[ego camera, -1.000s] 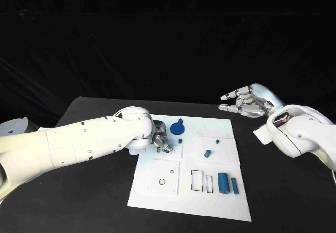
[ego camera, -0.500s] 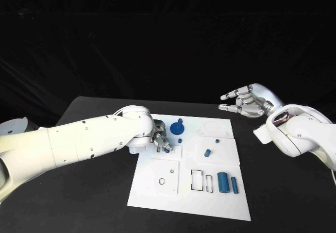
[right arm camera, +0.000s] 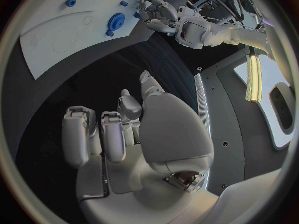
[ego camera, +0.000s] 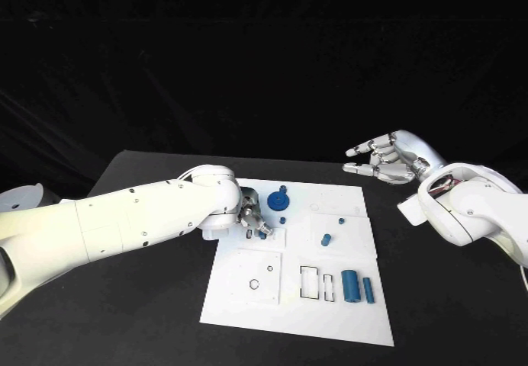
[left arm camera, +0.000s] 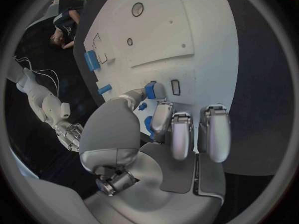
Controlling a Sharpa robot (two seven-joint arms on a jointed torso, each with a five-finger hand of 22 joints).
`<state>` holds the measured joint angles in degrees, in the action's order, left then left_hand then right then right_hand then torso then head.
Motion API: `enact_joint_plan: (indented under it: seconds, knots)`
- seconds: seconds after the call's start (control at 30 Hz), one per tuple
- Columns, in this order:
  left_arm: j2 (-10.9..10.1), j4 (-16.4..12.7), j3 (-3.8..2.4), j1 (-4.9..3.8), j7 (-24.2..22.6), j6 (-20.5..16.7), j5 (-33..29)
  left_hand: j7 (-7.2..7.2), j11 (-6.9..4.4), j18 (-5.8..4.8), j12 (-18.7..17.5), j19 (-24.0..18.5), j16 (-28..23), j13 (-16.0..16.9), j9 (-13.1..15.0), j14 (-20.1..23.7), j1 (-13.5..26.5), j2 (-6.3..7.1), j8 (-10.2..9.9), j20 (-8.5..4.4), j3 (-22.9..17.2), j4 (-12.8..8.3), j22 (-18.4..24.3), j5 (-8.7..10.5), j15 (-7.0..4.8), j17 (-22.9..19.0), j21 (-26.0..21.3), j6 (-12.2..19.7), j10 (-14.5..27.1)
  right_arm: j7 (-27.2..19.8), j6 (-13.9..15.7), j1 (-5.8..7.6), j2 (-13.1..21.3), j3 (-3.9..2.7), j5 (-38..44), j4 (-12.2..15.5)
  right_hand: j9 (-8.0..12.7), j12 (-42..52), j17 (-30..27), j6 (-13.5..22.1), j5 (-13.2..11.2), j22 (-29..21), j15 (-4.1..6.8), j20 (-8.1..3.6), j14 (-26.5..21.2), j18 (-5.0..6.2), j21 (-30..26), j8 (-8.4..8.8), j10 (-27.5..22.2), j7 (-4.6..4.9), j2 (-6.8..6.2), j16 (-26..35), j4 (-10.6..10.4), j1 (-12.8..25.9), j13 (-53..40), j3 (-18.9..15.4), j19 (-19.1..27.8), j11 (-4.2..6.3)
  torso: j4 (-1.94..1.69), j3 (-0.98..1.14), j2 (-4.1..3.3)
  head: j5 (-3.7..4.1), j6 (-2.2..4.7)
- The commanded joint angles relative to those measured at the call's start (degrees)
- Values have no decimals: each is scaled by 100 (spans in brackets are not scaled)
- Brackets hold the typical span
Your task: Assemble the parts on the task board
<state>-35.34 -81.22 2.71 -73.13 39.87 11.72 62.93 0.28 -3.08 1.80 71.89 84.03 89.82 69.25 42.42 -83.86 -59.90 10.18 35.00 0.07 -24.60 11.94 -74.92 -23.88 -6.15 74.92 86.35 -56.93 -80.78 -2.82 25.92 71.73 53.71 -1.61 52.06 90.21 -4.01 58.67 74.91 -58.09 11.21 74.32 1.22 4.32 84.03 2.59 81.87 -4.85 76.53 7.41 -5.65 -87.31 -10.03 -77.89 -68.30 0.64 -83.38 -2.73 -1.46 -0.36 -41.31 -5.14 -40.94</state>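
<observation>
While your left hand (ego camera: 251, 223) pinched a small blue part (left arm camera: 150, 90) over the task board (ego camera: 275, 305) near its left edge, your right hand (ego camera: 387, 160) hung empty, fingers apart, beyond the far right corner.

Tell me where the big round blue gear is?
In the head view, the blue gear sits on the task board near its far edge, just right of the left robot hand.

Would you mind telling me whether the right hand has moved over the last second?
No. The right hand hovers at the same spot beyond the far right corner of the task board, fingers curled on nothing, with no visible shift against that corner.
</observation>
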Motion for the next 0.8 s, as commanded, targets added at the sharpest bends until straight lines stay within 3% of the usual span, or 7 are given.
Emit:
enact_joint_plan:
  seconds: [0.03, 0.63, 0.7, 0.8]
  knots:
    - [25, 7, 45, 60, 294, 226, -60, 3, -40, -67, 42, 424, 18, 12, 6, -614, 64, -30, -30, -28, 132, 36, -1044, 29, -37, 1508, 38, -57, -18, -24, -71, -3, 0, -1, 28, 10, -4, -5, 1115, -29, 22, -7, 50, -6, 494, 78, -24, -15, 16, 5, 66, 21, -10, -11, 8, -35, 38, 26, 2, 0, 1, -2, 0]
    - [-4, -1, 43, 59, 287, 194, -57, -9, -48, -79, 80, 445, 18, 69, 18, -614, 134, -83, -24, -34, 1144, 365, -1102, 50, -43, 1508, 71, -124, -56, -26, -68, -3, 11, -1, 27, 16, -3, -11, 1114, -28, 27, -17, 50, -7, 494, 80, -29, -14, 14, 6, 62, 22, -17, 1, 14, -50, 41, 24, -3, 2, 0, 0, 6]
    - [-16, -10, 40, 60, 285, 170, -57, -10, -49, -77, 79, 443, 18, 69, 17, -614, 127, -105, -26, -34, 1258, 409, -1098, 144, -42, 1508, 66, -125, -56, -26, -68, -3, 11, -1, 26, 15, -3, -11, 1114, -28, 27, -17, 50, -7, 494, 80, -29, -14, 14, 6, 62, 22, -17, 1, 14, -50, 41, 24, -2, 1, 0, -1, 7]
    - [-50, -39, 27, 60, 284, 107, -57, -11, -49, -76, 77, 441, 18, 71, 17, -614, 125, -171, -28, -36, 1513, 460, -1095, 576, -43, 1508, 61, -123, -54, -27, -70, -3, 11, -1, 25, 12, -3, -9, 1113, -28, 29, -17, 50, -7, 494, 80, -30, -13, 15, 6, 61, 22, -21, 6, 14, -56, 41, 24, -3, 1, 4, -8, 11]
